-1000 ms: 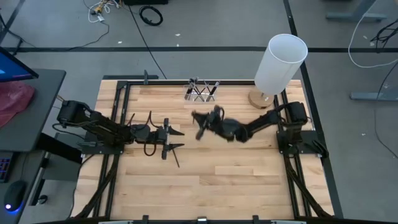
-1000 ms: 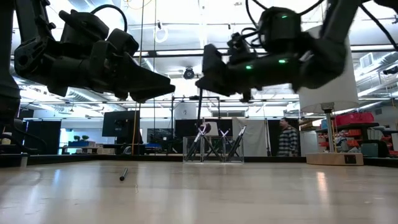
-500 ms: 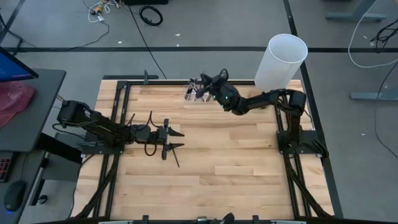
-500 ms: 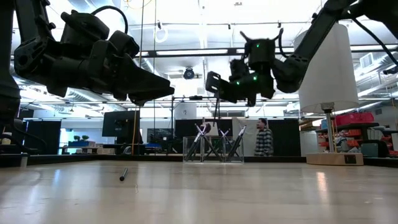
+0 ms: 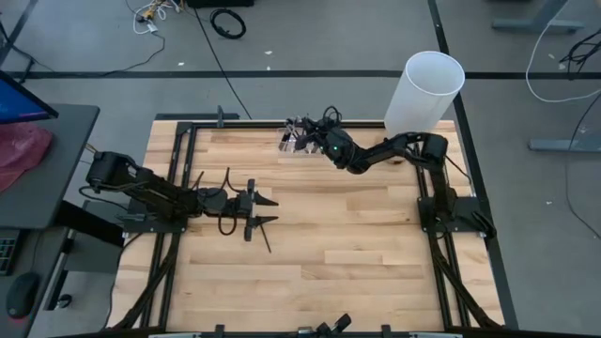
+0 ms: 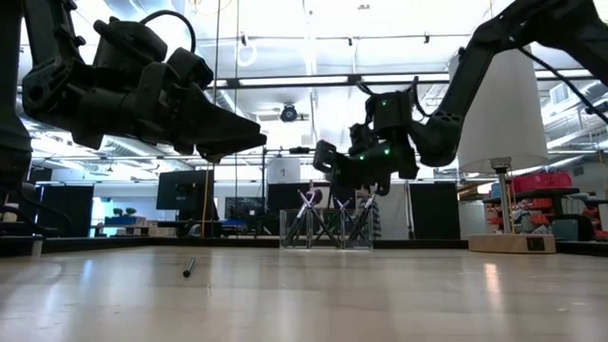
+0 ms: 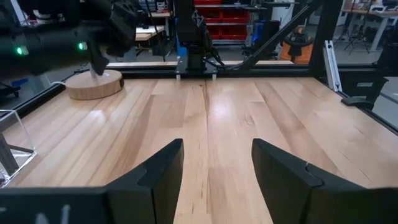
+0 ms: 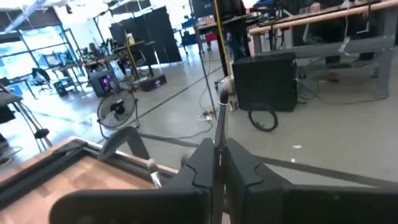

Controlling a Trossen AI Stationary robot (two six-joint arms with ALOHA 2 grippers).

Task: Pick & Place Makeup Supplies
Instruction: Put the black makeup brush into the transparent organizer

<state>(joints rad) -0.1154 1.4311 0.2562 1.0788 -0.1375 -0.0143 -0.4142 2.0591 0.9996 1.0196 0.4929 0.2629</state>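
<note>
Gripping brush (image 8: 219,127) in right claw (image 8: 219,163)

Grey floor (image 5: 310,38) with black cables (image 5: 228,23); red shelving (image 7: 224,28); bright ceiling strip lights (image 6: 285,80)

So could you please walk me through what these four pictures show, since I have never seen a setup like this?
Two dark robot arms work at a wooden table. One picture looks straight down from above, one looks level across the tabletop, and two come from cameras on the arms' wrists. The right hand is shut on a thin makeup stick, held above the small clear holder at the table's far edge, which already has several sticks in it. The left hand hovers open and empty over the table's left side, near a single dark pencil lying on the wood. The tall white cylinder on a round wooden base stands at the far right corner.
</note>
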